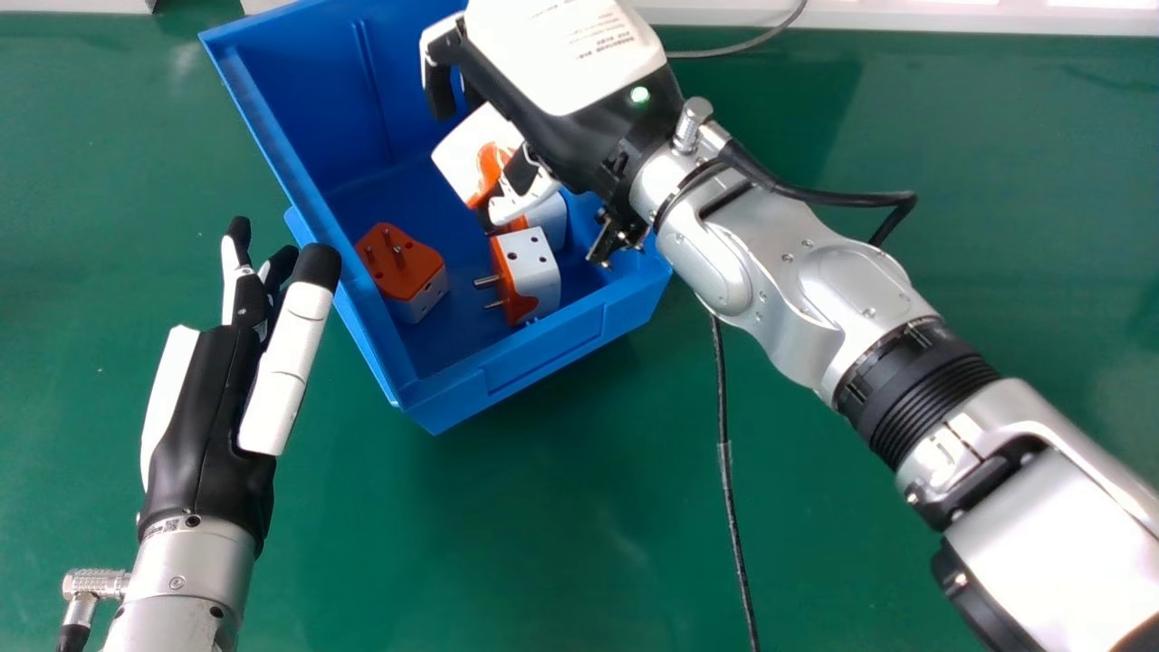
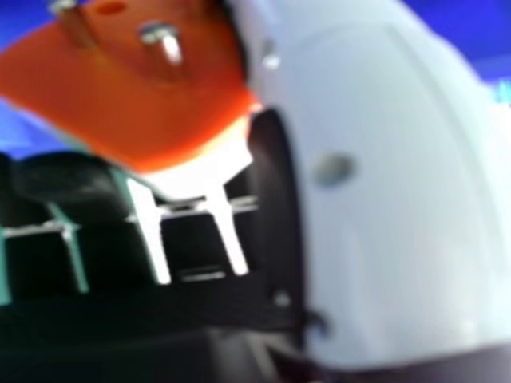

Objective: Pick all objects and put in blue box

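My right hand (image 1: 579, 127) has its fingers and thumb clamped on a boxy orange-and-white plastic plug (image 1: 471, 149), the blue plastic box (image 1: 543, 355) beneath them; my left hand (image 1: 213, 407) has straight fingers.

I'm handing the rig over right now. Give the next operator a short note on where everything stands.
Left hand: open and idle, beside the blue box.
Right hand: over the box, holding an orange-and-white plug adapter between thumb and fingers.
Done: three more adapters are in the box: one pins up, one on its side, one partly hidden behind that.
Left: release the held adapter into the box, then probably lift the right hand clear.
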`<state>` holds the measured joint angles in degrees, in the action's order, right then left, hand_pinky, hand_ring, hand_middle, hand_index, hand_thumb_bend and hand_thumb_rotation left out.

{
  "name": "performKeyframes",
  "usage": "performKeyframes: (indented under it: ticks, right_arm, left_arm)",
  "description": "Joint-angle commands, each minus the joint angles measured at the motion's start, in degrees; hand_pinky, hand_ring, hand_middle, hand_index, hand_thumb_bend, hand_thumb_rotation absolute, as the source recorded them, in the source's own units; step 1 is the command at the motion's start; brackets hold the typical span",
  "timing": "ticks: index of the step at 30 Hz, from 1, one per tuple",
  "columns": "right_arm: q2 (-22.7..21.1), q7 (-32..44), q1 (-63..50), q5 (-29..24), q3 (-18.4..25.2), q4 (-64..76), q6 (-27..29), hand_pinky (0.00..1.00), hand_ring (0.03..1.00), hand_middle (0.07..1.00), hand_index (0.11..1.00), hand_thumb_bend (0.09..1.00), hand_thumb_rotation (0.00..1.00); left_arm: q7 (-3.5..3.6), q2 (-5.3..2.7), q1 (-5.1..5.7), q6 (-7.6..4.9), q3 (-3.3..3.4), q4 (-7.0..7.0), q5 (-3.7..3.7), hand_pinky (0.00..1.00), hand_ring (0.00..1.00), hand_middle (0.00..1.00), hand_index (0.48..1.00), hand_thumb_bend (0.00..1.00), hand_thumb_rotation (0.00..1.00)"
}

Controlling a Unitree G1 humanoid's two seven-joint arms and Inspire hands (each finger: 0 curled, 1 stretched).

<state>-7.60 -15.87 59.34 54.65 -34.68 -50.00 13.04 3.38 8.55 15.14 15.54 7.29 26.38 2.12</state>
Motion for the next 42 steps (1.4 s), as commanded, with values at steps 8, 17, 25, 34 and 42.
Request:
performKeyframes:
  ticks: [8, 17, 25, 34, 42]
  right_arm:
    - [-0.9, -0.6, 3.3, 2.4, -2.2, 1.6, -3.1, 0.98, 0.988, 0.990, 0.990, 0.667, 0.75]
    - [-1.1, -1.3, 2.9, 2.5, -2.7, 2.4, -4.6, 1.00, 0.998, 0.998, 0.998, 0.675, 0.79]
    - [-2.9, -0.1, 0.3, 0.8, -1.6, 6.9, -4.6, 1.00, 1.000, 1.000, 1.000, 0.655, 0.84]
    - [-6.0, 3.3, -13.2, -1.4, 2.5, 27.2, -8.0, 1.00, 1.000, 1.000, 1.000, 0.600, 0.84]
    - [-7.7, 0.4, -33.8, -0.6, 5.4, 48.4, -9.9, 1.00, 1.000, 1.000, 1.000, 0.548, 0.84]
  left_arm:
    - [0.08, -0.02, 0.04, -0.87, 0.76, 1.46, -0.39, 0.93, 0.96, 0.98, 0.977, 0.82, 0.99]
    - [0.23, -0.11, -0.08, -0.38, 0.83, 1.63, -0.78, 0.93, 0.96, 0.98, 0.977, 0.82, 0.99]
    - [0.16, -0.05, -0.21, -0.81, 1.12, 0.79, -0.95, 0.93, 0.96, 0.98, 0.982, 0.82, 0.99]
    - [-0.39, -0.77, 1.28, -2.85, 1.08, -0.15, -0.47, 0.93, 0.96, 0.98, 0.980, 0.82, 0.99]
    - [-1.34, -1.74, 3.95, -6.12, 0.77, -0.21, 0.48, 0.95, 0.96, 0.97, 0.980, 0.75, 0.99]
